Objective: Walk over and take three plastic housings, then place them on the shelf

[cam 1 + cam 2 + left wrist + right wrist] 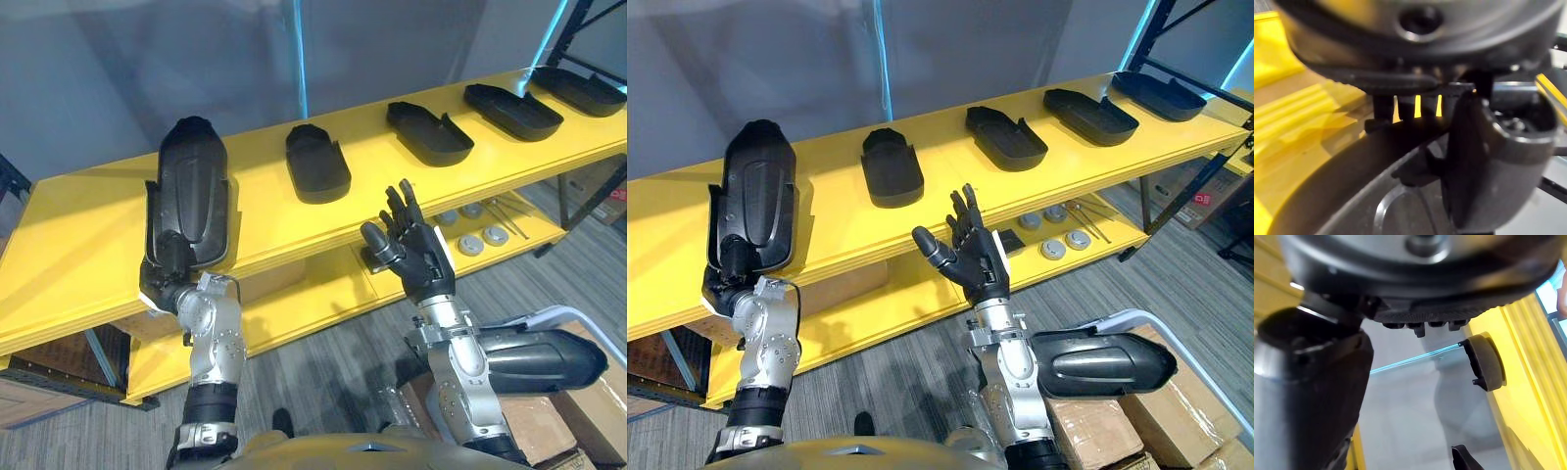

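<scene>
Black housing (193,186), left hand (159,282) gripping (partly hidden)

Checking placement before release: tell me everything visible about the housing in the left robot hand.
The housing is a long black shell that looks like moulded plastic, with a rounded far end and a raised ribbed centre panel. It lies front to back over the left part of the yellow shelf, hollow inner face up, with its near end at the front edge, where the left robot hand grips it. It is apart from the neighbouring housing on its right. Whether it rests flat is unclear.
</scene>
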Motion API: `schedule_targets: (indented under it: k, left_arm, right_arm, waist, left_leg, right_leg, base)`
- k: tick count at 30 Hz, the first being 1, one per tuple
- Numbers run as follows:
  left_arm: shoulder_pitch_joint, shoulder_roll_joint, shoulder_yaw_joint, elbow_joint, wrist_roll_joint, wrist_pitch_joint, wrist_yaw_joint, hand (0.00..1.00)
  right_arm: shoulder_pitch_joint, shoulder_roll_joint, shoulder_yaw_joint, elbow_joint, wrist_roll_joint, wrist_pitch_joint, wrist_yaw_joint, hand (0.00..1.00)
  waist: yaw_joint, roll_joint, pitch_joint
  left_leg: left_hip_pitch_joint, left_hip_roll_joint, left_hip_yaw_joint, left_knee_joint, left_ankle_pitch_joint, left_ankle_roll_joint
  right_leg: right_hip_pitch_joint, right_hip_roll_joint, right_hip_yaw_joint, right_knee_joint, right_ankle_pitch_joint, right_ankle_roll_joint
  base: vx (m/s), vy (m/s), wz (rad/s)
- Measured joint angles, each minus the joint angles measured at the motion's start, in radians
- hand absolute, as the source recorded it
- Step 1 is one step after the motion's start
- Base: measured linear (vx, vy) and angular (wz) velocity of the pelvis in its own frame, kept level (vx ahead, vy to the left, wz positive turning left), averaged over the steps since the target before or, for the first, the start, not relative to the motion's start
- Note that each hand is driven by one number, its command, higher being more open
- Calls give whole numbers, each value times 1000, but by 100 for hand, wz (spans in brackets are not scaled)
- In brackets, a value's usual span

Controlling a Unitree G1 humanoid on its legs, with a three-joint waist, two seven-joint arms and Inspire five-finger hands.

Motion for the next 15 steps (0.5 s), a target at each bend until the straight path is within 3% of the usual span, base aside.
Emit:
schedule_targets:
  k: [11, 15]
  left_arm:
    - [-149, 36, 34, 185, -28, -16, 64, 0]
    - [-195, 60, 45, 246, -66, -39, 72, 0]
  right_arm:
    - [-6, -27, 14, -4, 32, 30, 36, 100]
    - [-7, -41, 19, -15, 39, 34, 38, 100]
  waist:
    - [-12, 22, -9]
    - [-21, 24, -3]
  left_leg:
    - [-27, 21, 5, 0, 5, -2]
    - [-44, 21, 26, 2, -10, -23]
  right_leg:
    - [-36, 16, 30, -1, 3, -1]
    - [-56, 13, 36, -3, 5, -5]
  base:
    - [-36, -1, -1]
    - [-12, 3, 0]
